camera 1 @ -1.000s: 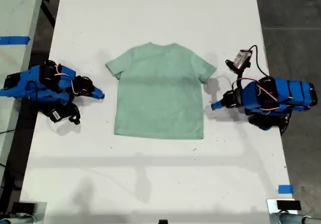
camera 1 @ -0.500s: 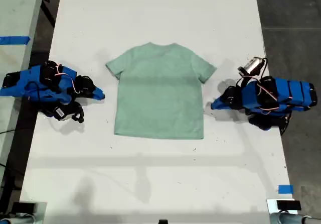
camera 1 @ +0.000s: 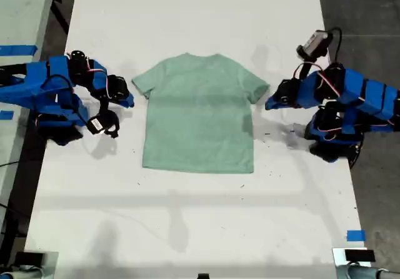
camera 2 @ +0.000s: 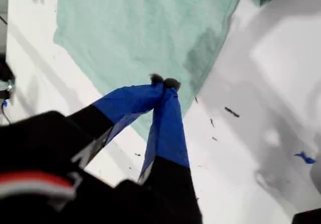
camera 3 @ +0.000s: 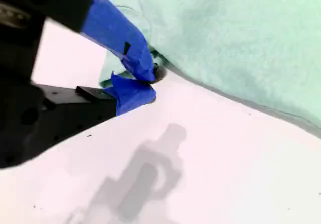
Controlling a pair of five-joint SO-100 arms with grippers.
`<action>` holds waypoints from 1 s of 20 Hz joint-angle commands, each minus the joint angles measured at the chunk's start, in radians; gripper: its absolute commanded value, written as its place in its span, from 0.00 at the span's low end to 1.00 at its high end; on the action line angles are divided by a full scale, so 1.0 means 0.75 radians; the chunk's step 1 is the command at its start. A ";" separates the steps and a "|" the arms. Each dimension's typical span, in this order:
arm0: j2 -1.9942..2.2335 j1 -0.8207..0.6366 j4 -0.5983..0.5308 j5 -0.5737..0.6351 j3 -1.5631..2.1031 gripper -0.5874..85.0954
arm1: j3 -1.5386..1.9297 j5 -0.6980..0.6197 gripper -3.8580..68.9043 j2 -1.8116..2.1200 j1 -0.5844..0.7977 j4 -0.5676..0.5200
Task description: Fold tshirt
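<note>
Two arms on white table [camera 1: 200, 229], one at each long edge. Tshirt [camera 1: 199, 113] lies flat and spread in middle of table, collar toward far edge, hem toward near edge. My first gripper [camera 2: 163, 82] is on exterior view's right [camera 1: 269, 104], pincer tips pressed together, holding nothing, just beside sleeve. My second gripper [camera 3: 148, 83] is on exterior view's left [camera 1: 128, 102], tips together too, nothing between, just beside other sleeve. Contact with cloth: cannot tell.
</note>
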 commanded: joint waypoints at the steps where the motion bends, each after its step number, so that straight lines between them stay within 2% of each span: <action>1: -0.108 -0.153 0.176 0.121 -0.297 0.01 | -0.356 -0.239 0.03 -0.264 0.196 0.088; 5: -0.207 -0.342 0.286 0.262 -0.481 0.01 | -0.630 -0.503 0.03 -0.546 0.456 0.137; 8: -0.319 -0.403 0.317 0.331 -0.587 0.01 | -0.779 -0.597 0.04 -0.671 0.542 0.149; 9: -0.340 -0.403 0.309 0.342 -0.593 0.01 | -0.792 -0.628 0.08 -0.689 0.560 0.145; 10: -0.360 -0.405 0.303 0.346 -0.593 0.01 | -0.781 -0.652 0.17 -0.693 0.575 0.123; 11: -0.380 -0.405 0.297 0.348 -0.593 0.01 | -0.749 -0.687 0.31 -0.693 0.591 0.090; 12: -0.399 -0.403 0.288 0.350 -0.593 0.01 | -0.702 -0.718 0.35 -0.697 0.612 0.055; 15: -0.413 -0.393 0.272 0.352 -0.593 0.01 | -0.464 -0.798 0.38 -0.697 0.695 -0.104; 20: -0.415 -0.387 0.256 0.352 -0.591 0.01 | -0.102 -0.937 0.40 -0.826 0.810 -0.522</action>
